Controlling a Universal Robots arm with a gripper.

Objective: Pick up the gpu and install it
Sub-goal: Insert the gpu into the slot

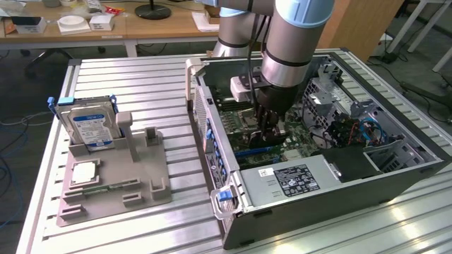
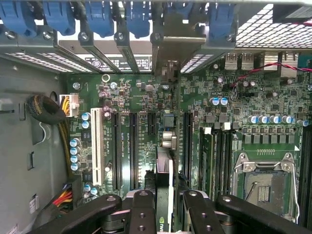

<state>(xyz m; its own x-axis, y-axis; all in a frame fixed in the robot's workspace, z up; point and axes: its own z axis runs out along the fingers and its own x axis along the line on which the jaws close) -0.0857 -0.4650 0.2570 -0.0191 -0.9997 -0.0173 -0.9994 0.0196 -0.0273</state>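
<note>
The gpu [image 1: 264, 142] is a thin dark card hanging on edge inside the open computer case [image 1: 395, 182], low over the green motherboard [image 1: 236, 114]. My gripper [image 1: 267, 136] reaches straight down into the case and is shut on the card's upper edge. In the wrist view the gpu [image 2: 164, 165] runs edge-on between my two black fingers [image 2: 142, 212], with its pale metal end strip [image 2: 168, 44] up at the case's rear slot openings. It stands over the dark expansion slots [image 2: 132, 151] beside the white slot [image 2: 96, 146]. Whether it touches a slot I cannot tell.
On the exterior view's left, a grey fixture [image 1: 145, 182] on the slatted table carries a silver hard drive [image 1: 90, 126], a processor chip [image 1: 83, 172] and a green memory stick [image 1: 106, 187]. The case holds a power supply [image 1: 289, 180], a drive cage [image 1: 332, 100] and a processor socket [image 2: 263, 185].
</note>
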